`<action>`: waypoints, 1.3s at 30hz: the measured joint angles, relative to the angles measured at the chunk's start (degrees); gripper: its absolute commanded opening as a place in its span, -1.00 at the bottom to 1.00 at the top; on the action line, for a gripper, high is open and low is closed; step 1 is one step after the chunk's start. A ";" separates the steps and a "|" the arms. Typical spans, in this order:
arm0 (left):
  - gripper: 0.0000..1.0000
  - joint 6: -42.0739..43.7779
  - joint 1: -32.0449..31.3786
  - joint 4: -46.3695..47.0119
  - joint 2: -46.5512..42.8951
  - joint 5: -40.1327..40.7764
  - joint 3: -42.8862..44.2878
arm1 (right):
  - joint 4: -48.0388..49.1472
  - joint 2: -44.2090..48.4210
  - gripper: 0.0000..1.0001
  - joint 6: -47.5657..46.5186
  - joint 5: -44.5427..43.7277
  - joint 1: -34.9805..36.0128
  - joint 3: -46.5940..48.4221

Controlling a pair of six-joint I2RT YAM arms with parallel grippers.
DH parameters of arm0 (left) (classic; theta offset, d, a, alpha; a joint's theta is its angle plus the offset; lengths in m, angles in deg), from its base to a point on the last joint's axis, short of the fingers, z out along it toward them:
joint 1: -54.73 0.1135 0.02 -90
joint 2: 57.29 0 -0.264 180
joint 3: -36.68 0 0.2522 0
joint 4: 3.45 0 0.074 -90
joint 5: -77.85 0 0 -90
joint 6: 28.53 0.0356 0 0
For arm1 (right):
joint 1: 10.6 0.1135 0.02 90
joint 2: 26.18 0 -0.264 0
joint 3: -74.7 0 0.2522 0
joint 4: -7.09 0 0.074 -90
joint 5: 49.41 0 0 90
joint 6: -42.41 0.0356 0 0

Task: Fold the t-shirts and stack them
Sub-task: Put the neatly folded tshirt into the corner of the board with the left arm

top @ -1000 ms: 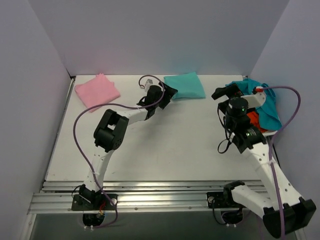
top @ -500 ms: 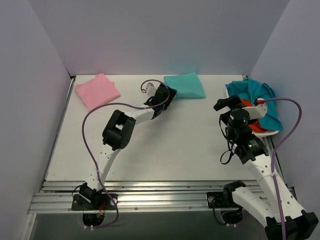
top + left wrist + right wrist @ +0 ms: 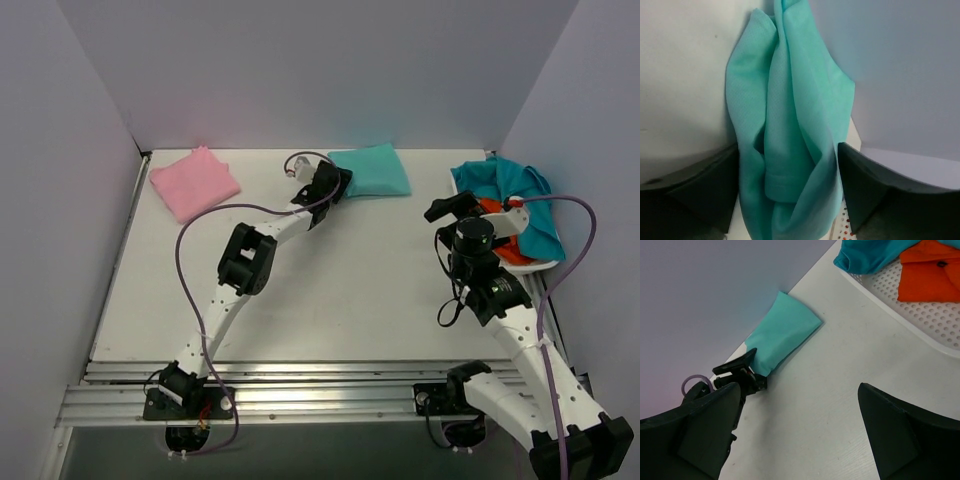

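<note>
Top external view:
- White table point(image 3: 330, 300), walled on three sides.
- Pink t-shirt point(image 3: 195, 182) lies folded at the far left corner.
- Light sea-green t-shirt point(image 3: 372, 170) lies folded flat at the far middle, against the back wall.
- Left gripper point(image 3: 332, 184) is stretched out to the sea-green shirt's left edge and touches it.
- Right gripper point(image 3: 450, 207) hangs over bare table just left of the white tray point(image 3: 535, 266).
- A darker teal t-shirt point(image 3: 515, 190) is heaped in the tray. An orange t-shirt point(image 3: 497, 232) shows beneath it.

Left wrist view:
- Left gripper point(image 3: 788, 165) has its jaws spread wide.
- The sea-green t-shirt point(image 3: 790, 100) runs between the two fingers point(image 3: 705, 192), creased lengthwise.
- The cloth fills the gap side to side. The fingers are closing on the cloth.

Right wrist view:
- Right gripper point(image 3: 799, 390) has its jaws wide apart, with only bare tabletop between them.
- The sea-green t-shirt point(image 3: 785, 332) lies against the wall, with the left gripper point(image 3: 740, 375) at its near corner.
- The teal t-shirt point(image 3: 870, 255) and orange t-shirt point(image 3: 930, 270) sit in the perforated white tray point(image 3: 920, 320).
</note>
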 measured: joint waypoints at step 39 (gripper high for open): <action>-0.95 40.68 30.49 -19.43 -19.04 -27.21 -16.28 | 7.89 -4.79 0.98 0.81 10.95 -1.99 -3.78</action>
